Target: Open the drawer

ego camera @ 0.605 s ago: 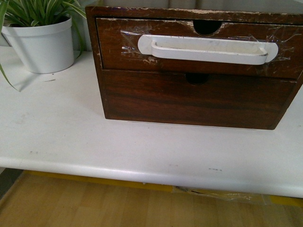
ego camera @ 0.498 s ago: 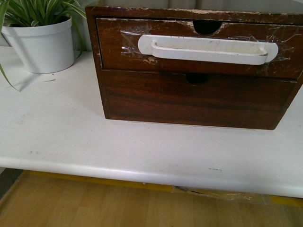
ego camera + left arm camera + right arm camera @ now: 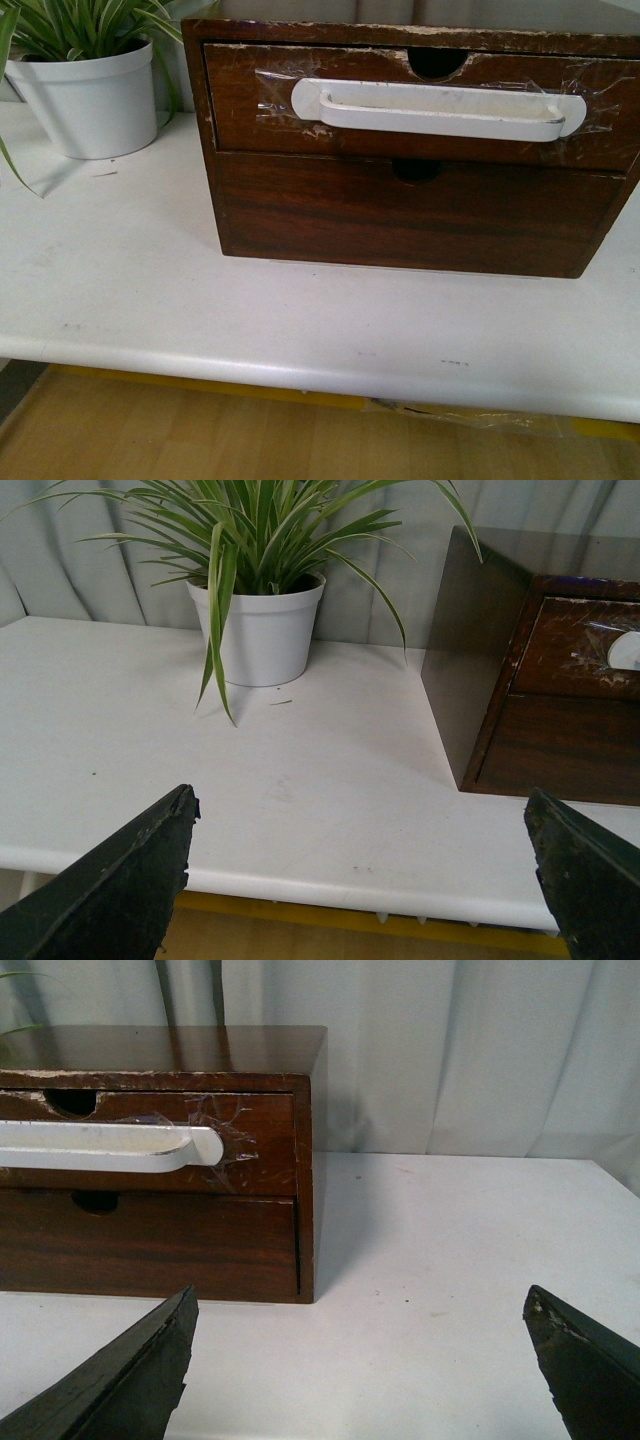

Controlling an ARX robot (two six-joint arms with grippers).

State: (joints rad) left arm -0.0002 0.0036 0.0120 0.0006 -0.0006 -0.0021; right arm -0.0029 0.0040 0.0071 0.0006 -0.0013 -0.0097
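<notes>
Dark brown drawer (image 3: 250,100), white handle (image 3: 440,108) taped across it, sits closed in the upper slot of a chest (image 3: 300,32) on a white table (image 3: 120,280). Potted plant (image 3: 85,100) stands left of the chest. Left gripper (image 3: 360,798) and right gripper (image 3: 362,1295) are both spread wide, holding nothing.

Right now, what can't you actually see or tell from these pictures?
- Inside the drawer: all views, its front hides it.
- The chest: front view, right end cut off by the picture edge.
- White handle: right wrist view, one end cut off by the edge.
- Left pincer and right pincer: only fingertips show; the front view shows neither.
</notes>
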